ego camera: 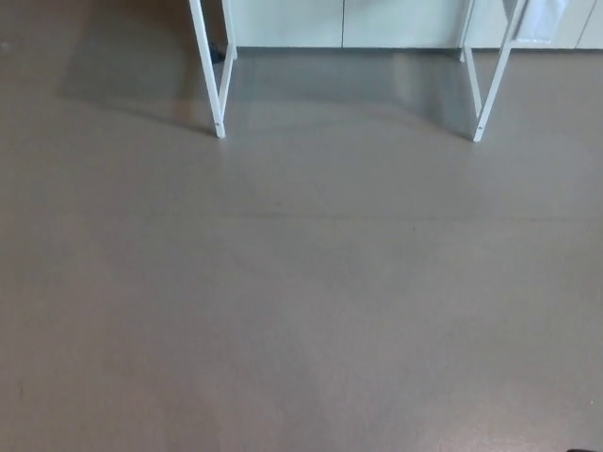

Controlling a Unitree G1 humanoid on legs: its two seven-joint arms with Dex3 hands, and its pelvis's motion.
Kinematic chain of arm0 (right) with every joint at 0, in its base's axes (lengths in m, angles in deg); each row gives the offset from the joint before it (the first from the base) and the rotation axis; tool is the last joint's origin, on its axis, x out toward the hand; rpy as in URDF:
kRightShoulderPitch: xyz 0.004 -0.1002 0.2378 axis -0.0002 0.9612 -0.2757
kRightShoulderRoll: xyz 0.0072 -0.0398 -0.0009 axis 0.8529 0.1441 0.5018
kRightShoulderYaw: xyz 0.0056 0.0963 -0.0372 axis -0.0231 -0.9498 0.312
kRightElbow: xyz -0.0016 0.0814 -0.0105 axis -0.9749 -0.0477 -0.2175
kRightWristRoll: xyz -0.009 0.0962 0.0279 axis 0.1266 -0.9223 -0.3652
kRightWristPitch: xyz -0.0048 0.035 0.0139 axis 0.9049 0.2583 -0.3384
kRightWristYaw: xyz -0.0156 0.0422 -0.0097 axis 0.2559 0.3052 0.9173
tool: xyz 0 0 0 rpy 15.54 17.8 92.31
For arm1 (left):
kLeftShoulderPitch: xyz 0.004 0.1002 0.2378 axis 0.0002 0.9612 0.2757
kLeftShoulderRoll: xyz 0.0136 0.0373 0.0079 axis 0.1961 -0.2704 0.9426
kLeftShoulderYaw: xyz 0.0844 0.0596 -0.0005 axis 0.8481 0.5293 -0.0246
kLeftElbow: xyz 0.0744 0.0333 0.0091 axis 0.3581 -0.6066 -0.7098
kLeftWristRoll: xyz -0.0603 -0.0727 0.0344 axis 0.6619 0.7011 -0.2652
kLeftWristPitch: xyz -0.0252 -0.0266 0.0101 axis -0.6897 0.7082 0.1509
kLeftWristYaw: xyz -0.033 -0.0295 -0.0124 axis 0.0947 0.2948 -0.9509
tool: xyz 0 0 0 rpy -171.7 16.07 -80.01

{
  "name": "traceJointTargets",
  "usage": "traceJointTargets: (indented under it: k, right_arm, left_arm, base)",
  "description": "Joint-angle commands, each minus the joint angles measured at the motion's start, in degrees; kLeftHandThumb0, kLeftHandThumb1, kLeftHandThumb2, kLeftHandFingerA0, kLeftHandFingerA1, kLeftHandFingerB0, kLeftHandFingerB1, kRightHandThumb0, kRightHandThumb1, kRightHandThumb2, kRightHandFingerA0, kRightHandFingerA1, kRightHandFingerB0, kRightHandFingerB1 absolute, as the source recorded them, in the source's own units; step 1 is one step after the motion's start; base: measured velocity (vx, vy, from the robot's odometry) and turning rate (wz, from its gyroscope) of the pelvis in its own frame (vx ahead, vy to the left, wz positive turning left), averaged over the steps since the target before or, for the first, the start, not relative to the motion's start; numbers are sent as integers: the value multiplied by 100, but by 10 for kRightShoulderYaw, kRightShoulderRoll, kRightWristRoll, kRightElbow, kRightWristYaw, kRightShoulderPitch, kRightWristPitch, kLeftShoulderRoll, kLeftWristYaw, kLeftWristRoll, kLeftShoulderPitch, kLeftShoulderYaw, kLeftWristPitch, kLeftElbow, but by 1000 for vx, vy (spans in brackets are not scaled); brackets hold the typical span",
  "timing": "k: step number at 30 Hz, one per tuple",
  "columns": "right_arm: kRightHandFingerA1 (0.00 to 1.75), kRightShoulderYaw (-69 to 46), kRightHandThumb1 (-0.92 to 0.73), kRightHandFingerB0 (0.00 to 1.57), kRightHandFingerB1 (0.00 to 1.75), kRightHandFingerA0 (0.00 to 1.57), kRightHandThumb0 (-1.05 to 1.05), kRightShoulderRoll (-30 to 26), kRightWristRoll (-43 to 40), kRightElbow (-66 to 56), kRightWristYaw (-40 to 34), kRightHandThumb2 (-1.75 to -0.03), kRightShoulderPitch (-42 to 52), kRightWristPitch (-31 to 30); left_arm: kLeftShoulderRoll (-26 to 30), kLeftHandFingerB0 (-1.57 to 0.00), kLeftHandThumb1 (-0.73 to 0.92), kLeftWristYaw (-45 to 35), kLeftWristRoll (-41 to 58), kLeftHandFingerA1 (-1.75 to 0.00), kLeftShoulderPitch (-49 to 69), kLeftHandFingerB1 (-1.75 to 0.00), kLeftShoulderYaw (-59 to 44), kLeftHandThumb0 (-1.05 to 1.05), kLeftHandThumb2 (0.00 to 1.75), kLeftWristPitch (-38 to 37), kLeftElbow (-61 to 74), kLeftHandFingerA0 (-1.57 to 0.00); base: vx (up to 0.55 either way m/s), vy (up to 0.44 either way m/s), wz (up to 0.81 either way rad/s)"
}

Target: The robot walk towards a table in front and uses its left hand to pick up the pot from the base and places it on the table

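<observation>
No pot, base or tabletop shows in the head view. Only the white legs of a table stand at the top of the picture: a left leg (209,71) and a right leg (495,75), each with a second leg close behind it. They rest on a grey-brown floor (301,282) that fills most of the view. Neither of my hands is in the picture.
Behind the legs runs a pale wall or cabinet front (349,24) along the top edge. A dark shadow lies on the floor (132,75) left of the left leg. A tiny dark shape (584,449) sits at the bottom right corner.
</observation>
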Motion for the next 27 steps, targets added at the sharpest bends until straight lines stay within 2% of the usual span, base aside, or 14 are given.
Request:
traceJointTargets:
  k: [1,2,3,9,12,13,18,19,20,21,24,25,26,27]
  right_arm:
    - [84,3,-24,41,71,69,-72,-4,0,4,1,-80,4,11]
    - [84,4,-33,39,70,71,-72,-4,1,4,1,-61,5,12]
    - [84,6,-33,41,70,73,-72,-5,3,4,-1,-60,5,14]
    - [84,8,-33,43,69,74,-69,-4,3,3,-8,-61,6,11]
    - [86,8,-34,42,72,74,-71,-3,2,3,-5,-62,3,10]
    - [85,7,-33,43,74,76,-69,-3,1,5,-3,-63,3,11]
    - [83,8,-33,43,71,75,-68,-3,3,13,-1,-62,4,16]
    - [83,9,-23,41,70,70,-69,-3,3,13,-2,-81,4,16]
    - [83,9,-23,41,70,70,-69,-3,3,13,-2,-81,5,16]
    - [82,11,-34,43,69,69,-68,-3,6,12,-9,-61,4,11]
    - [82,12,-34,42,69,68,-67,-3,7,11,-13,-61,3,7]
    - [83,12,-24,41,70,69,-67,-3,5,10,-9,-82,4,7]
    - [83,12,-24,41,70,69,-67,-3,4,9,-8,-82,4,8]
    - [83,13,-35,42,69,72,-67,-4,6,10,-10,-61,4,8]
  left_arm:
    - [6,-15,33,-4,0,-54,7,-47,-4,-17,80,-13,-1,-27]
    - [6,-26,46,-3,-2,-39,10,-34,-2,-27,59,-12,3,-32]
    - [6,-28,49,-4,-2,-37,11,-31,-2,-21,54,-12,3,-36]
    - [5,-29,48,-6,1,-37,10,-31,-4,-21,54,-9,3,-37]
    - [9,-27,44,-13,2,-39,2,-34,-5,-28,59,-17,-12,-32]
    - [9,-29,47,-12,2,-37,2,-31,-6,-22,54,-19,-15,-37]
    - [5,-30,45,-5,3,-37,5,-31,-9,-23,53,-18,-18,-39]
    - [4,-30,46,-5,4,-37,6,-31,-9,-21,54,-15,-14,-38]
    - [4,-30,46,-4,5,-37,7,-31,-9,-21,54,-11,-10,-38]
    - [5,-29,47,-7,4,-37,8,-31,-8,-21,54,-13,-8,-37]
    - [6,-29,48,-9,3,-37,9,-31,-7,-20,54,-14,-8,-37]
    - [5,-30,47,-6,2,-37,8,-31,-7,-20,54,-13,-8,-38]
    - [5,-30,47,-5,2,-37,8,-31,-8,-20,54,-13,-8,-38]
    - [5,-29,48,-6,-2,-37,9,-31,-6,-21,54,-21,-9,-37]
  base:
    - [144,53,-15]
    - [142,63,-17]
    - [173,130,-16]
    - [182,221,-11]
    - [173,130,4]
    - [162,62,6]
    - [197,-15,7]
    - [212,-103,4]
    - [178,-126,2]
    - [198,-150,18]
    - [241,-192,14]
    - [208,-163,-4]
    - [173,-145,-7]
    - [190,-82,-2]
